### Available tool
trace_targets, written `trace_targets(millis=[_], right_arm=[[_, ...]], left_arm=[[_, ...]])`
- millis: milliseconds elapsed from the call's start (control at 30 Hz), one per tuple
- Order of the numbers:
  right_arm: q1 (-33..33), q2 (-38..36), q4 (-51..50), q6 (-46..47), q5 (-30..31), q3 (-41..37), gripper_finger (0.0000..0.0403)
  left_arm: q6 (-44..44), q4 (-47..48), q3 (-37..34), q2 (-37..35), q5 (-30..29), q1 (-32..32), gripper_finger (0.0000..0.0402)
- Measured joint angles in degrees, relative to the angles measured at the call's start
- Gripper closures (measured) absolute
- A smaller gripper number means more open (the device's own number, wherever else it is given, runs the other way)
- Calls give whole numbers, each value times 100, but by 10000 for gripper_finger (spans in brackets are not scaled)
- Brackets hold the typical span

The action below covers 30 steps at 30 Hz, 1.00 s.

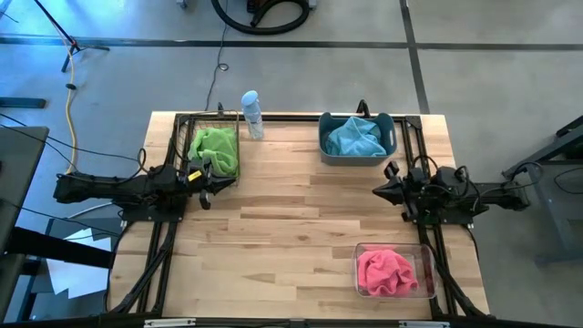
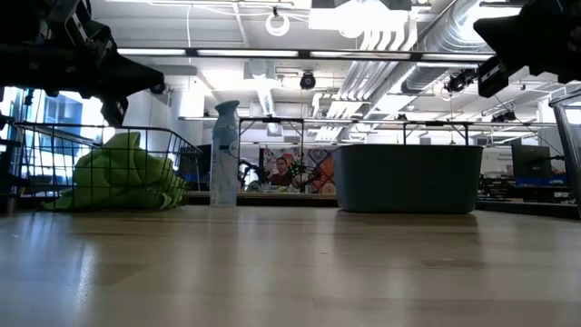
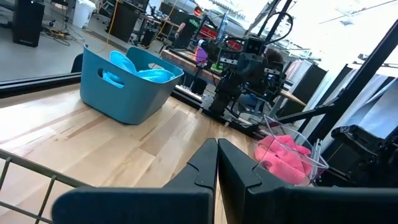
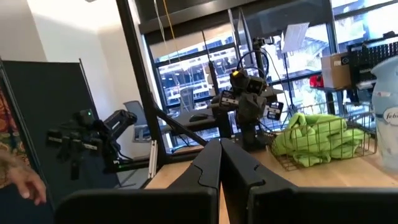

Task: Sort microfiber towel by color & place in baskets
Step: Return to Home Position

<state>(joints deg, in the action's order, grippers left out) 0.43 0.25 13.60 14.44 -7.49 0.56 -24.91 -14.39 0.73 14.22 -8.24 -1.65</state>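
Sorting looks done, so the left fingers (image 3: pixel 200 169) and right fingers (image 4: pixel 206 167) hang closed, empty. A green towel fills the wire basket (image 1: pixel 238 137) beside the left fingers. The tub (image 1: pixel 357 161) of blue towels (image 1: pixel 355 138) and the clear box (image 1: pixel 426 266) of pink towel (image 1: pixel 384 271) flank the right fingers.

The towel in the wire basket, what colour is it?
Lime green. The towel shows best in the high view.
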Motion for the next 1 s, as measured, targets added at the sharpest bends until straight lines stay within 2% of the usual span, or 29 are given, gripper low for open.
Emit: trace_targets(millis=[167,400,833,1000], right_arm=[[0,0,-103,-83,102,0,403],[0,5,-1192,926,117,0,403],[0,46,-1226,957,140,9,403],[0,-17,-1233,957,136,11,403]], left_arm=[[2,2,0,2,1,0,401],[2,2,0,2,1,0,401],[2,4,0,-2,1,4,401],[2,9,2,-252,1,33,401]])
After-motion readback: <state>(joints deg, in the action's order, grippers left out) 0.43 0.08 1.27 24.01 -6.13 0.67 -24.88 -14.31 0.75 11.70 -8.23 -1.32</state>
